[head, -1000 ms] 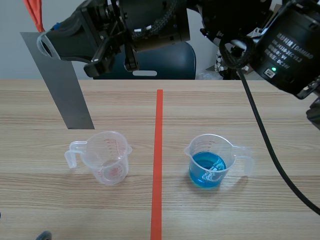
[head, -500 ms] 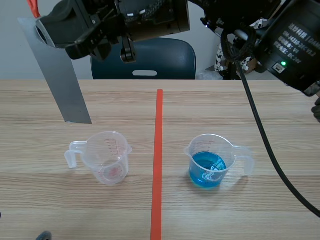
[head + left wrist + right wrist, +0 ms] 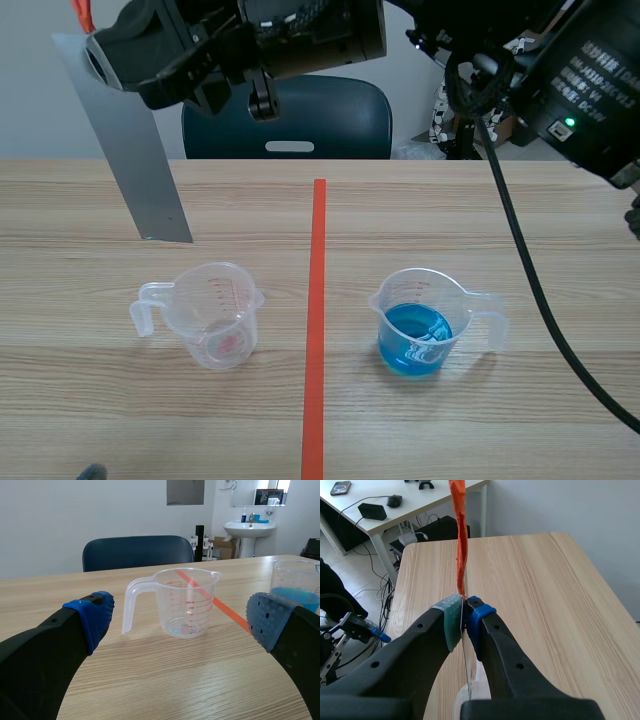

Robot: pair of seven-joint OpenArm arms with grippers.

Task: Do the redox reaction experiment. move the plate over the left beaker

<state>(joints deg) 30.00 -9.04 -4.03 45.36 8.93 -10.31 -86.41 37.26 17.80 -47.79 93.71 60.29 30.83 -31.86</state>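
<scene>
Grey metal plate (image 3: 135, 150) hangs slightly tilted, left of and beyond the left beaker (image 3: 215, 315), its upper end pinched between the right gripper (image 3: 465, 615) fingers. Left gripper (image 3: 181, 620) fingers are spread, facing that beaker. Blue-filled beaker (image 3: 418, 325) stands to its right.

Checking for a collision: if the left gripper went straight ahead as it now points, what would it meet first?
Probably the empty beaker, standing ahead of the left gripper; depth is unclear.

Scene and left wrist views share left beaker (image 3: 215, 315).
</scene>
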